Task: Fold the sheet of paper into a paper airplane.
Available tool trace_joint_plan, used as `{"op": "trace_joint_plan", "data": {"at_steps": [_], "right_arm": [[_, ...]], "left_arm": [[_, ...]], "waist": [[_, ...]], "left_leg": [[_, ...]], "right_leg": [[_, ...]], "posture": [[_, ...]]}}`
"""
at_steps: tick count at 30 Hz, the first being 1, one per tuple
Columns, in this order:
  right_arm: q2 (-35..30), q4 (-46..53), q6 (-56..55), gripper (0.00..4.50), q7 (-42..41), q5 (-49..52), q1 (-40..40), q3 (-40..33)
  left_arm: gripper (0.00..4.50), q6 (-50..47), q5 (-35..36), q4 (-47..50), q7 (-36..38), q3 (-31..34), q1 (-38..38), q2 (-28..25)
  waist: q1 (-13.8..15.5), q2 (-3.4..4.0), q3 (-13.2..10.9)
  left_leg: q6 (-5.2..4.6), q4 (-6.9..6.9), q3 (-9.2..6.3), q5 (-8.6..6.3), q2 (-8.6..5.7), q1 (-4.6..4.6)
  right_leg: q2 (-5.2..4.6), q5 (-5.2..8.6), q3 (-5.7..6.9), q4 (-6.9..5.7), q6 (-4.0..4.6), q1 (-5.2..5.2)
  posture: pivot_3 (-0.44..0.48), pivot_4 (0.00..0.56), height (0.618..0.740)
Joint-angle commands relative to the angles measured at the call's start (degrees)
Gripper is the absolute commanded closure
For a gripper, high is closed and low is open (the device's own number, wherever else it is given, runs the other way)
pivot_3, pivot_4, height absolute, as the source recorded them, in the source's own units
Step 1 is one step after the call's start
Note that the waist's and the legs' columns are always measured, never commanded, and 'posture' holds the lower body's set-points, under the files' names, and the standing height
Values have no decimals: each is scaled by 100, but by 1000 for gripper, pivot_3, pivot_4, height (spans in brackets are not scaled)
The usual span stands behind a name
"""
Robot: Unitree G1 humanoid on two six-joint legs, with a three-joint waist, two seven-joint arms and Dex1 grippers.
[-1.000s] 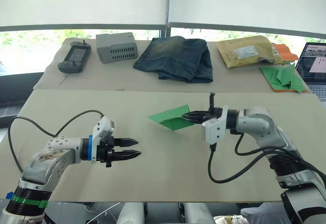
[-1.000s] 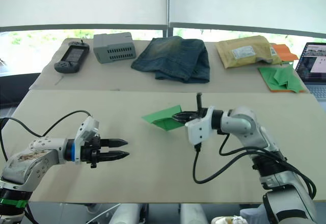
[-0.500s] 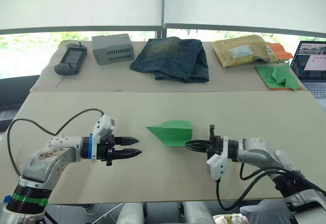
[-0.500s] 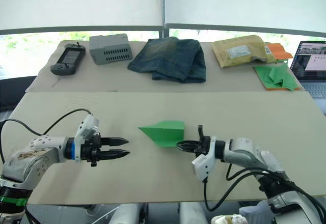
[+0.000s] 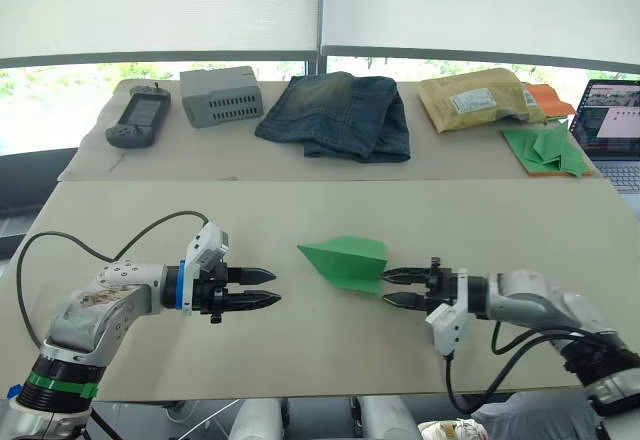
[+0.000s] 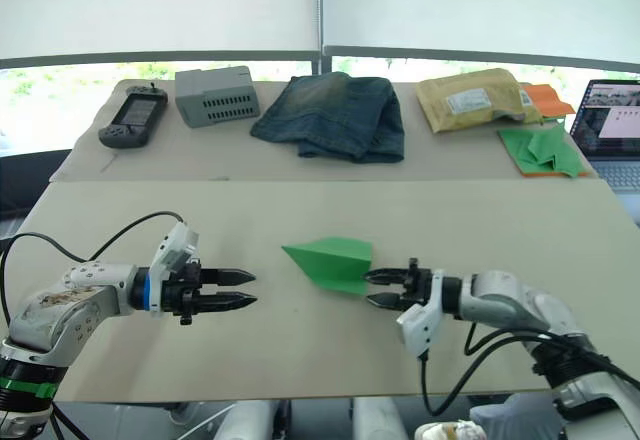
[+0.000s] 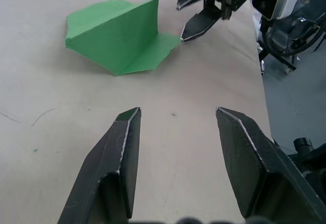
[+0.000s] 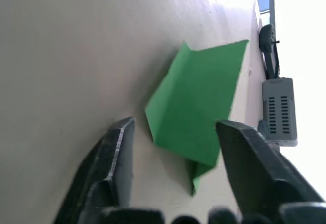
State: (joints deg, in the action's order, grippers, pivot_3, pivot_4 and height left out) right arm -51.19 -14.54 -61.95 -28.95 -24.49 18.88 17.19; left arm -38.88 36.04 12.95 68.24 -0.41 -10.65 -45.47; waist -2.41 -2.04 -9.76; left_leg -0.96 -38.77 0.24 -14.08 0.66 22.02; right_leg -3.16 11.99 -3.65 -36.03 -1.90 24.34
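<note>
The wide beige counter [image 5: 300, 360] carries everything. Along its far side lie a folded pair of dark blue denim jeans [image 5: 338, 115], a yellow padded mailing envelope [image 5: 476, 98], a grey vented box [image 5: 221, 95], a dark handheld controller [image 5: 135, 119], and a heap of green paper darts on an orange sheet [image 5: 545, 148], with an open laptop [image 5: 610, 130] at the right edge. Near the counter's middle lies the slim bright green paper airplane [image 5: 345, 260], one creased flap apparently standing up. The right pincer [image 5: 401, 287] sits just beside its wider end, fingers parted and holding nothing. The left pincer [image 5: 259, 288] is well apart, open and empty.
</note>
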Motion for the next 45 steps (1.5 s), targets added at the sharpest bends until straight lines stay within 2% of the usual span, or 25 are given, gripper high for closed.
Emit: {"op": "trace_joint_plan", "data": {"at_steps": [1, 3, 6, 8, 11, 17, 23, 26, 29, 36, 45], "right_arm": [[-350, 665, 978, 793, -710, 1510, -108, -98], [-350, 1031, 1963, 793, -1188, 2335, -95, -117], [48, 1316, 3805, 793, -1528, 3643, 157, -353], [321, 1394, 4958, 1318, -1612, 4237, 450, -505], [564, 1456, 5790, 2327, -1712, 4295, 825, -580], [1264, 1183, 8440, 4401, -2101, 4653, 1887, -281], [1501, 876, 9046, 4455, -2733, 4196, 2117, 294], [1847, 739, 9327, 4455, -2726, 4273, 2098, 226], [1899, 646, 9234, 4455, -2917, 4028, 2017, 370], [1796, 1285, 9853, 4455, -3336, 4279, 1776, 264], [1678, 2435, 10310, 4455, -3205, 4471, 1062, 164]], "left_arm": [[2029, 57, 3, -64, 136, -7, -173, -53], [2029, 79, -5, -126, 126, 0, -249, -14], [2029, 244, -228, -265, -74, -79, -350, 99], [2029, 347, -360, -341, -158, -109, -375, 145], [2029, 397, -409, -359, -158, -89, -373, 172], [2029, 398, -399, -204, -252, 75, -238, 175], [2029, 518, -391, -167, -385, 214, -117, 216], [2029, 524, -378, -146, -436, 238, -102, 243], [2029, 544, -409, -142, -446, 219, -93, 247], [2029, 554, -400, -202, -407, 232, -120, 226], [2029, 386, -278, -218, -233, 134, -310, 241]], "waist": [[-2, 0, 0], [-11, -1, -1], [-14, -2, -1], [-12, -2, -1], [8, -2, -1], [11, -1, -1], [49, -1, -1], [28, -1, -1], [16, -1, -1], [15, -1, -1], [23, -1, -1]], "left_leg": [[0, 1, 0, 0, 0, 0], [-1, 0, -3, 0, 5, -1], [-1, 0, -12, 0, 10, -4], [-1, 0, -15, 0, 10, -4], [-1, -1, -18, 0, 7, 0], [-3, 0, -16, -2, 7, 13], [-4, -2, -9, -2, 4, 27], [-3, -6, -8, -2, 5, 27], [-3, -4, -9, -2, 5, 27], [-3, -4, -9, -2, 4, 28], [-3, -4, -9, -2, 4, 28]], "right_leg": [[0, 0, -1, -1, 0, 0], [3, 0, -1, 0, 1, -3], [7, -1, -3, -2, 1, -4], [7, -5, -5, -2, 4, -4], [6, -15, -5, -2, 18, -1], [6, -25, 0, 0, 34, 12], [1, -27, 10, 6, 36, 20], [2, -30, 8, 4, 33, 22], [4, -30, 8, 3, 33, 23], [3, -29, 9, 3, 32, 23], [3, -23, 11, 4, 22, 24]], "posture": [[0, 150, 728], [0, 150, 728], [0, 150, 728], [0, 150, 728], [0, 150, 728], [0, 150, 728], [0, 150, 728], [0, 150, 728], [0, 150, 728], [0, 150, 728], [0, 150, 728]]}}
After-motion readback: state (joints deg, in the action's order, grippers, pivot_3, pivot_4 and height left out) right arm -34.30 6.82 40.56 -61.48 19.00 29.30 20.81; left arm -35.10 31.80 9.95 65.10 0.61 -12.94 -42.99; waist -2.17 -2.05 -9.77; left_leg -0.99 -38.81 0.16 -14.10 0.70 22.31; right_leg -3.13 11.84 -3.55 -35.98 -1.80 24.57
